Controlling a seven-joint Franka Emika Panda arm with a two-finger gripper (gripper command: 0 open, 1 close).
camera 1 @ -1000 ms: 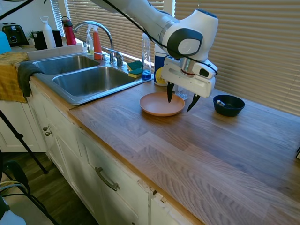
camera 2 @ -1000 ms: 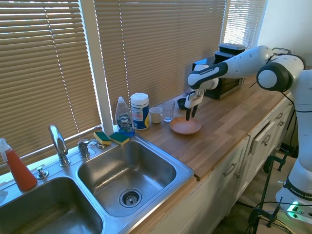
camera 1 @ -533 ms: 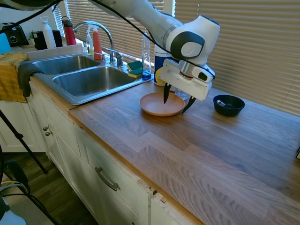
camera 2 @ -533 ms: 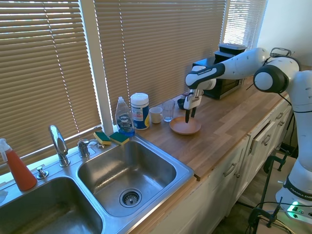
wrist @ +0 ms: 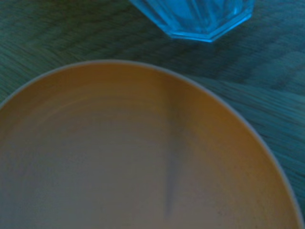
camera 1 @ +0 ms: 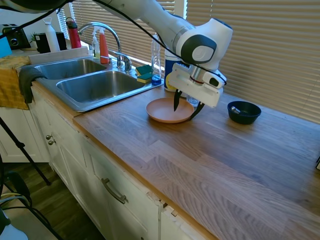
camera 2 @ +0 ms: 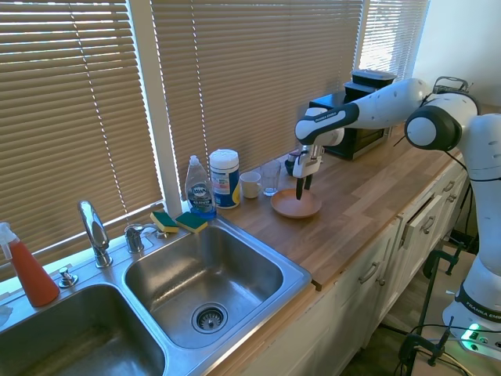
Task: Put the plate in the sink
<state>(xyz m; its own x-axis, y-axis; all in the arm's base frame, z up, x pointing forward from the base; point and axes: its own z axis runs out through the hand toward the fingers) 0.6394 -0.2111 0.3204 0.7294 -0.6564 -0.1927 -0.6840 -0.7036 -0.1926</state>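
The peach-orange plate (camera 1: pixel 165 111) lies flat on the wooden counter, to the right of the sink (camera 1: pixel 95 86). My gripper (camera 1: pixel 186 106) points down over the plate's right rim. One finger stands inside the plate and the other just outside the rim, with a gap still between them. From the other side, the gripper (camera 2: pixel 301 188) sits over the back of the plate (camera 2: pixel 295 207), and the sink (camera 2: pixel 235 270) lies to its left. The wrist view is filled by the plate (wrist: pixel 119 157), with a finger's shadow across it.
A small dark bowl (camera 1: pixel 244 111) sits right of the plate. A clear glass (camera 2: pixel 271 177), a small cup (camera 2: pixel 250 184), a wipes tub (camera 2: pixel 224 178), a soap bottle (camera 2: pixel 200 188) and sponges (camera 2: pixel 178 222) line the window side. The faucet (camera 1: pixel 107 30) arches behind the basins.
My gripper has come down and shifted left over the plate's rim, and its fingers are still wide open. The plate has slid slightly toward the sink.
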